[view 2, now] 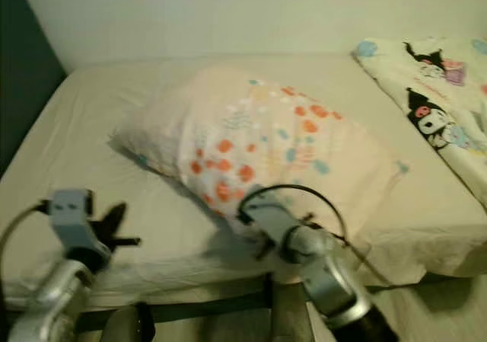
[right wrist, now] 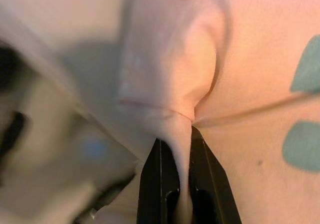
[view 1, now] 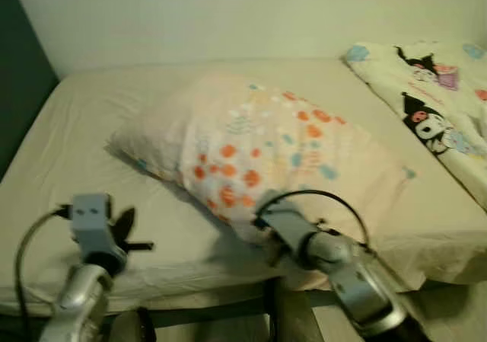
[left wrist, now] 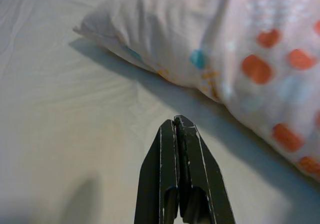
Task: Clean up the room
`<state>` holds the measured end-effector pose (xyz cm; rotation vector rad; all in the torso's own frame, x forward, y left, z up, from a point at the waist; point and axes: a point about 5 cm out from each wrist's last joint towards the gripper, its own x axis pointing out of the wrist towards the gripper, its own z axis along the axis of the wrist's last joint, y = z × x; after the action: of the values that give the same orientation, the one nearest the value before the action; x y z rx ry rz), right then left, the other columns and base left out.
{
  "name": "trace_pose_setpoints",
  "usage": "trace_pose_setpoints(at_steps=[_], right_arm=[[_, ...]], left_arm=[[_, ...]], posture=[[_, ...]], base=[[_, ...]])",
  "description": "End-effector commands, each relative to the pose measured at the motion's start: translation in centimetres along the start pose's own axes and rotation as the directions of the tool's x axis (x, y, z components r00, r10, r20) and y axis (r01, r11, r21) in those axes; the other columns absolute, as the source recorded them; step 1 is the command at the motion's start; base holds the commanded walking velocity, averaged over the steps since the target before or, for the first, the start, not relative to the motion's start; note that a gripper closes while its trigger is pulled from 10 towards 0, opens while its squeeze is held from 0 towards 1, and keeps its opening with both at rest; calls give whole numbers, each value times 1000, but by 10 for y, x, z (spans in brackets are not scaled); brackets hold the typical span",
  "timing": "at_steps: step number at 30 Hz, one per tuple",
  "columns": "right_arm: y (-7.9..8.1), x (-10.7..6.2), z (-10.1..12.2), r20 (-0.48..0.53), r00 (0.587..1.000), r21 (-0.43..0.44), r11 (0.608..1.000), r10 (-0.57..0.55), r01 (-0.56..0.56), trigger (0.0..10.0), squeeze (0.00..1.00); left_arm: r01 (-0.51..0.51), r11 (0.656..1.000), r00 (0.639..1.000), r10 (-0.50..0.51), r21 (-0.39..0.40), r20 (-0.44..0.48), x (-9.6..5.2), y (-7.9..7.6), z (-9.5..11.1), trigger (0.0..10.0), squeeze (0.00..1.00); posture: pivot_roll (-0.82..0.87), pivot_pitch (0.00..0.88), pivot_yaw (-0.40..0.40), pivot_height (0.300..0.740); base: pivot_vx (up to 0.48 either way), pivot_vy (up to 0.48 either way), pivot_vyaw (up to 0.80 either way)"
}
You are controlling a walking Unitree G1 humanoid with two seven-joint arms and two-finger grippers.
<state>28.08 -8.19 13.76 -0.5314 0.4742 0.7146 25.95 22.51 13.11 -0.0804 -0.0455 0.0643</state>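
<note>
At the lower left of the head view my left gripper point(view 1: 135, 235) hangs over the near edge of the bed point(view 1: 68, 151), its jaws pressed together with nothing between them; the wrist view shows the two black fingers point(left wrist: 182, 179) touching along their length, pointed at bare sheet just short of the pillow. That arm is bent up from below the frame, wrist raised, on the move for now.

In the middle of the frame lies the pillow point(view 1: 259, 140), pale with orange and blue spots, set at a slant across the bed, its near corner toward me and its far end toward the wall. It is not at the head of the bed nor square to it, so I judge the tidying only begun: the pillow needs placing, and the printed blanket point(view 1: 434, 98) at the upper right lies rumpled along the bed's right side.

At the lower centre to right my right gripper point(right wrist: 175, 149) has hold of the pillow's near edge. In the wrist view the jaws are nearly closed on a pinched fold of the pillowcase, cloth bunched and creased between them. The right arm reaches forward and inward from the lower right, wrist low against the pillow, its cable looping above it. The grip is on cloth only, so I expect it could slip under a hard pull.
</note>
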Motion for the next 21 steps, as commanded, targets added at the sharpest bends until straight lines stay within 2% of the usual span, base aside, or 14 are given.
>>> trace_pose_setpoints(at_steps=[1,3,5,8,10,12,14,15,16,17,18,20,21], right_arm=[[8,3,10,44,997,-4,997,71,-71,0,0],[26,3,35,133,974,-6,983,181,-182,0,0],[26,3,35,133,974,-6,983,181,-182,0,0],[53,2,59,202,923,-6,943,326,-332,0,0],[53,2,59,202,923,-6,943,326,-332,0,0],[70,1,74,246,878,2,905,411,-425,0,0],[70,1,74,246,878,2,905,411,-425,0,0],[78,-1,82,266,852,11,883,450,-469,0,0],[78,-1,82,266,852,11,883,450,-469,0,0],[93,-7,94,299,784,42,813,544,-580,0,0],[97,-8,97,306,763,49,791,569,-610,0,0],[97,-8,97,306,763,49,791,569,-610,0,0],[102,-10,102,325,736,74,759,595,-647,0,0]], left_arm=[[-42,999,999,42,17,-21,-3,10,-4,10000,0],[-100,994,995,100,34,4,-2,23,3,10000,0],[-100,994,995,100,34,4,-2,23,3,10000,0],[-176,983,984,174,55,30,0,38,9,10000,0],[-176,983,984,174,55,30,0,38,9,10000,0],[-204,977,979,202,63,41,2,46,12,10000,0],[-204,977,979,202,63,41,2,46,12,10000,0],[-209,976,977,207,65,45,3,49,14,10000,0],[-209,976,977,207,65,45,3,49,14,10000,0],[-211,975,977,208,68,49,4,51,15,10000,0],[-211,975,977,208,68,50,4,51,15,10000,0],[-211,975,977,208,68,50,4,51,15,10000,0],[-209,976,977,206,68,49,5,51,15,10000,0]], posture=[[-93,175,-43,546],[-91,175,-45,546],[-91,175,-45,546],[-89,175,-45,546],[-89,175,-45,546],[-90,175,-44,546],[-90,175,-44,546],[-90,175,-44,546],[-90,175,-44,546],[-87,173,-43,546],[-87,173,-43,546],[-87,173,-43,546],[-85,170,-41,546]], base=[[0,0,0],[0,0,0],[0,0,0],[0,0,0],[0,0,0],[0,0,0],[0,0,0],[0,0,0],[0,0,0],[0,0,0],[0,0,0],[0,0,0],[0,0,0]])
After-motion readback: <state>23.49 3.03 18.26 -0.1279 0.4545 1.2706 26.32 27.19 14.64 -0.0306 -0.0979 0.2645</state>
